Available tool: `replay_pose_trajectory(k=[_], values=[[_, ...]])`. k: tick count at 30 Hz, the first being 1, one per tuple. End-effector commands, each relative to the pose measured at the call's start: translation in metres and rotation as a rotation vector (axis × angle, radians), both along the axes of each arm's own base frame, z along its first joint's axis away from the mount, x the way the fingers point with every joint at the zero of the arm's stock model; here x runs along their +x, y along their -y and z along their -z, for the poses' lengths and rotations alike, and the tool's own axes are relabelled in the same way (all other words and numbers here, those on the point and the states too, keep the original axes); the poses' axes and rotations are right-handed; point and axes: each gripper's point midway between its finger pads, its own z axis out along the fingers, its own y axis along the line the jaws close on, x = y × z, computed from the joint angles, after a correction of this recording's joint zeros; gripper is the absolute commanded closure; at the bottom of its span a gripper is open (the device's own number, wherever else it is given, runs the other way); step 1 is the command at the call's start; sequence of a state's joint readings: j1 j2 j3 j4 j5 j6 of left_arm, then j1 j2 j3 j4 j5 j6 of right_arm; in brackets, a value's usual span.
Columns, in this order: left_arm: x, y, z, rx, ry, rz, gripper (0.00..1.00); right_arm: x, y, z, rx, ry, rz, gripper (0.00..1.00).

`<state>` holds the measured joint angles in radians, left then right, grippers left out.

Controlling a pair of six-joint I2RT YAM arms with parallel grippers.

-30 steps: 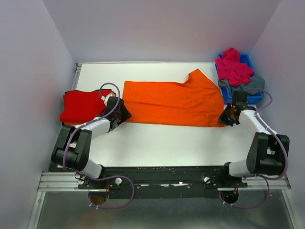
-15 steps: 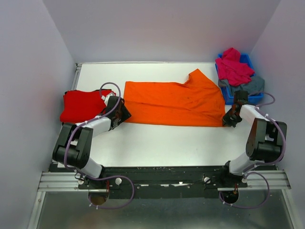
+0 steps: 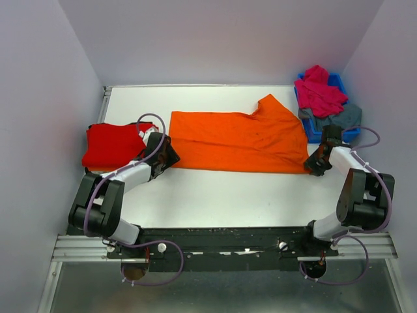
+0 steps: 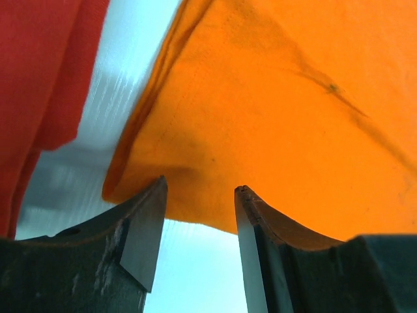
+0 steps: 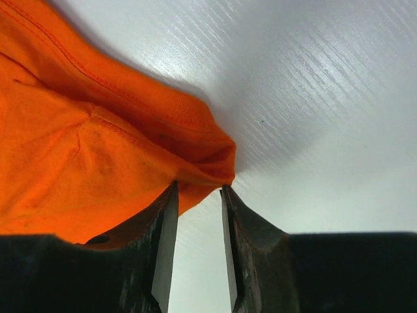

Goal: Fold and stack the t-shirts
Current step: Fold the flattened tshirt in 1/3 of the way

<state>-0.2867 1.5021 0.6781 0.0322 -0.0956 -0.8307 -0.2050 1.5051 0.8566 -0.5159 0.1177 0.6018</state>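
Observation:
A bright orange t-shirt (image 3: 238,140) lies spread flat across the middle of the table. My left gripper (image 3: 171,156) is open at its near left corner; in the left wrist view the cloth edge (image 4: 273,98) lies just at the fingertips of this gripper (image 4: 199,189). My right gripper (image 3: 311,163) is open at the near right corner; the bunched orange corner (image 5: 78,130) sits at the tips of this gripper (image 5: 199,189), with a narrow gap between the jaws. A folded red t-shirt (image 3: 111,145) lies at the left. Magenta-pink (image 3: 318,91) and grey-blue (image 3: 339,116) shirts lie heaped at the back right.
A small blue bin (image 3: 350,134) under the heaped shirts stands at the back right corner, close behind my right gripper. The red shirt (image 4: 39,78) lies just left of my left gripper. Walls close the table on three sides.
My right arm has swung a little outward to the right, its gripper staying at the shirt's near right corner. The left gripper has barely moved.

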Motion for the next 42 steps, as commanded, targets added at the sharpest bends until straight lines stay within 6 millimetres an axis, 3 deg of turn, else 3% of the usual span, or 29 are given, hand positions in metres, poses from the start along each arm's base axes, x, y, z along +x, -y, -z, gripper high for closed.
replay_pose_trajectory(k=[1, 4, 9, 14, 16, 20, 25, 29, 42], values=[[-0.004, -0.005, -0.020, 0.030, 0.069, -0.017, 0.41, 0.002, -0.003, 0.013, 0.035, -0.010, -0.006, 0.59], [-0.005, -0.006, -0.023, 0.026, 0.076, -0.019, 0.40, 0.004, -0.001, 0.018, 0.031, -0.018, 0.000, 0.53], [-0.012, 0.005, -0.028, -0.022, 0.089, -0.001, 0.40, 0.004, 0.000, 0.022, 0.024, -0.016, 0.009, 0.54], [-0.033, -0.002, -0.020, -0.043, 0.007, -0.072, 0.40, 0.006, 0.002, 0.012, 0.005, 0.030, 0.028, 0.85], [-0.043, -0.008, -0.022, -0.058, -0.013, -0.128, 0.41, 0.007, 0.004, 0.006, -0.005, 0.066, 0.031, 0.86], [-0.061, -0.020, -0.022, -0.091, -0.074, -0.263, 0.42, 0.012, 0.001, -0.009, -0.003, 0.153, 0.025, 0.99], [-0.065, -0.033, -0.016, -0.059, -0.094, -0.344, 0.44, 0.012, -0.001, -0.020, -0.010, 0.241, 0.020, 0.99], [-0.063, -0.030, -0.004, -0.049, -0.149, -0.355, 0.46, 0.013, -0.004, -0.026, -0.007, 0.283, 0.008, 0.99], [-0.038, -0.025, 0.002, -0.049, -0.152, -0.393, 0.48, 0.015, -0.008, -0.027, 0.015, 0.310, -0.004, 0.99]])
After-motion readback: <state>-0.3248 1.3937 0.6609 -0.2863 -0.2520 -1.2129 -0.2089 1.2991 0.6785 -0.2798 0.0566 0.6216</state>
